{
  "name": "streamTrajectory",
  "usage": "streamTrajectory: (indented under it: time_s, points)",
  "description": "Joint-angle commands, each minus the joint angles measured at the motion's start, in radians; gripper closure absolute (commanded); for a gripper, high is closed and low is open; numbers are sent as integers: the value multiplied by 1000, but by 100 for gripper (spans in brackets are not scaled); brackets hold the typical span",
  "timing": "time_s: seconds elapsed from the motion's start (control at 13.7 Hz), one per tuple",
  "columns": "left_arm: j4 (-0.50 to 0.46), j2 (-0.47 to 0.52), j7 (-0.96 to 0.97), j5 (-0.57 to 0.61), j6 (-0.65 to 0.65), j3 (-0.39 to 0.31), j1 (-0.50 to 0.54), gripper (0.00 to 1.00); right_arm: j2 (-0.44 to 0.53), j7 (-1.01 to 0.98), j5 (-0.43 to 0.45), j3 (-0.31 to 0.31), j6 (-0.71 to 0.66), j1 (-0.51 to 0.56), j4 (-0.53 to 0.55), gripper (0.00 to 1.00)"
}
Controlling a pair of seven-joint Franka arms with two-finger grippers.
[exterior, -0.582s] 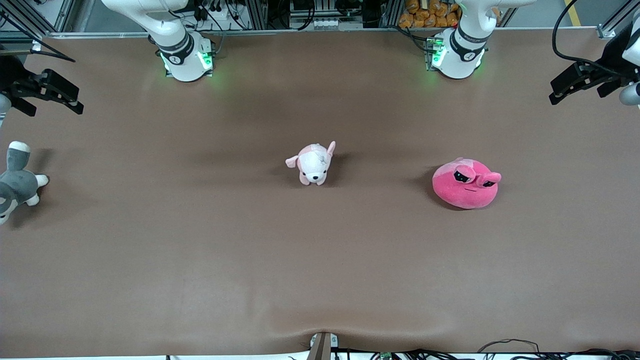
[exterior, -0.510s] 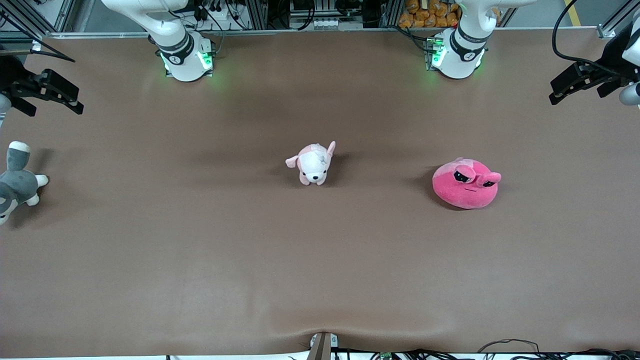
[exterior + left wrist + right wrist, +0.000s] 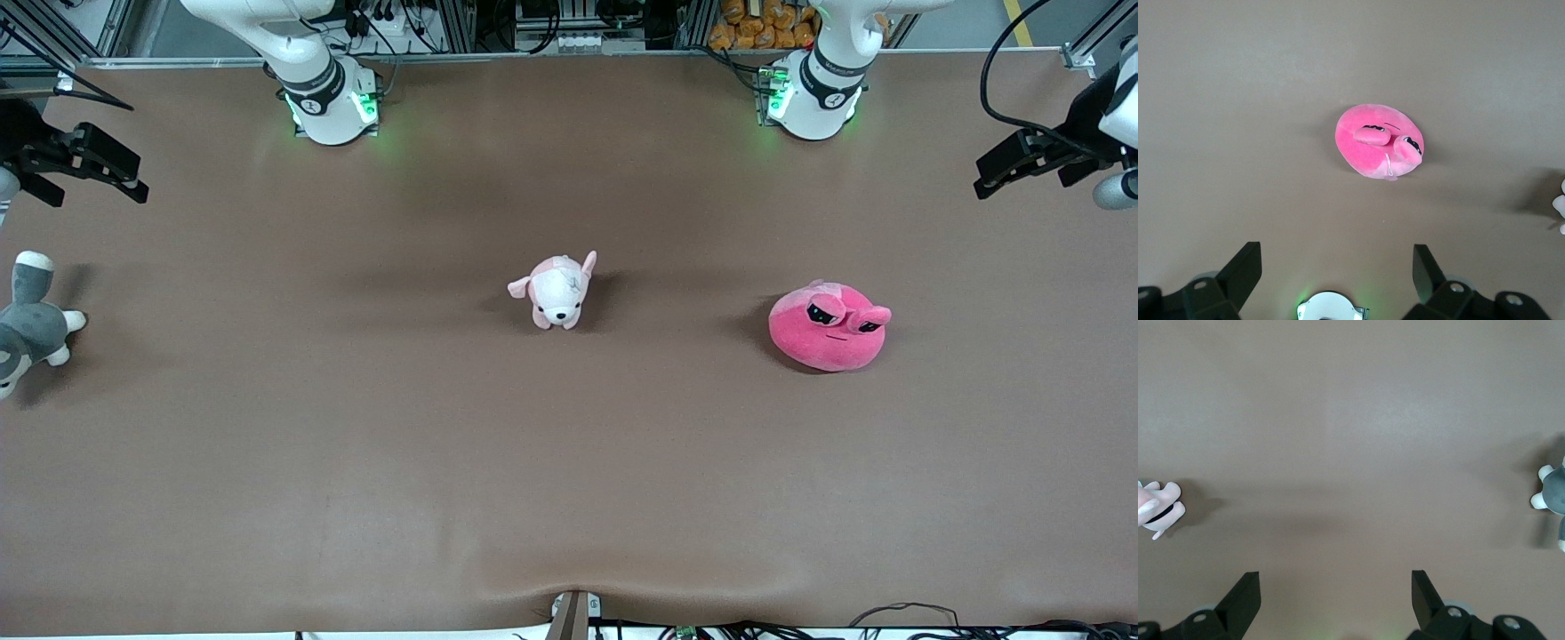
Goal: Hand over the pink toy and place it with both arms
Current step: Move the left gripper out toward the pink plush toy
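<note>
The pink toy [image 3: 827, 329], a round hot-pink plush with two bulging black eyes, lies on the brown table toward the left arm's end. It also shows in the left wrist view [image 3: 1378, 141]. My left gripper [image 3: 1000, 169] hangs open and empty high over the table's edge at the left arm's end, apart from the toy; its jaws stand wide in its wrist view [image 3: 1336, 263]. My right gripper [image 3: 133, 178] is open and empty in the air at the right arm's end, with its jaws wide [image 3: 1336, 583].
A small pale pink-and-white dog plush [image 3: 557, 292] stands at the table's middle and shows in the right wrist view [image 3: 1158, 507]. A grey-and-white plush [image 3: 27, 329] lies at the right arm's end, below the right gripper. Both arm bases [image 3: 329, 107] stand along the table's back edge.
My left gripper has shifted slightly at the table's edge. The toys and the right arm have not moved.
</note>
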State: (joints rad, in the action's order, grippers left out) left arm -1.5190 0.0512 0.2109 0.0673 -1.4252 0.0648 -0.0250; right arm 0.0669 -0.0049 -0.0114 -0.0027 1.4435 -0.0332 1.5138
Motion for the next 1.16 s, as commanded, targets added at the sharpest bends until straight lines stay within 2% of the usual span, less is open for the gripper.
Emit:
streamTrajectory:
  time_s: [0.0,1.09]
  points:
    - [33,-14,-28,23,50,6,-3,0,-12,-6,1,-2,-11,2,-23,0]
    - [-1,-2,-10,14,57,13,-4,0,-24,5,4,-3,-11,2,-20,0]
